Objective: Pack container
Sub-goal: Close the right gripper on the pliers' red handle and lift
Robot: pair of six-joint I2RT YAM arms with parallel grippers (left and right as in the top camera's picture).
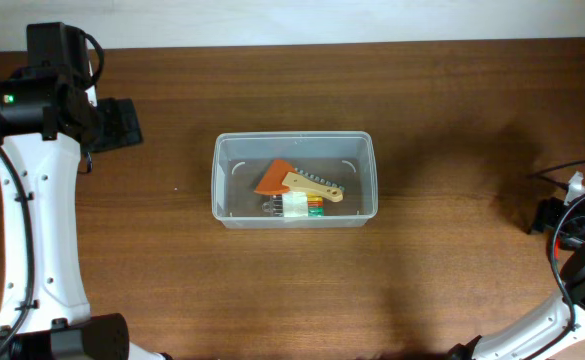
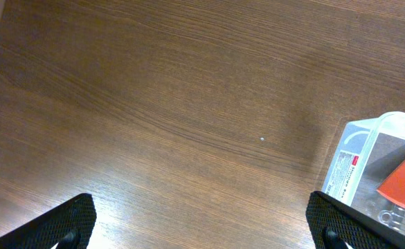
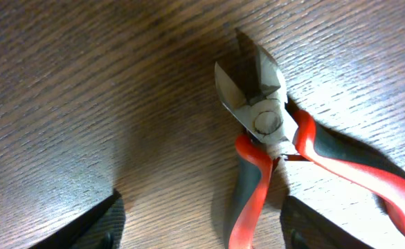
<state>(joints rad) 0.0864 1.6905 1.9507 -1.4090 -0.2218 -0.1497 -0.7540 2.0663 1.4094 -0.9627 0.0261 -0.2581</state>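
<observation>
Note container [image 1: 292,137] at middle of table [image 1: 442,100], well apart from both grippers: left gripper [image 2: 201,207] wide open, empty, over bare wood with container at view's right edge; right gripper [image 3: 202,207] by table's right side, fingers apart astride one handle of cutters [image 3: 264,117], nothing held.

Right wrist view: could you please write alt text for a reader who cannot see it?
Red-and-grey-handled side cutters lie flat on a dark wooden table, blades slightly apart and pointing up the frame. The right gripper is open, its two dark fingertips showing at the bottom edge with one handle between them.
</observation>
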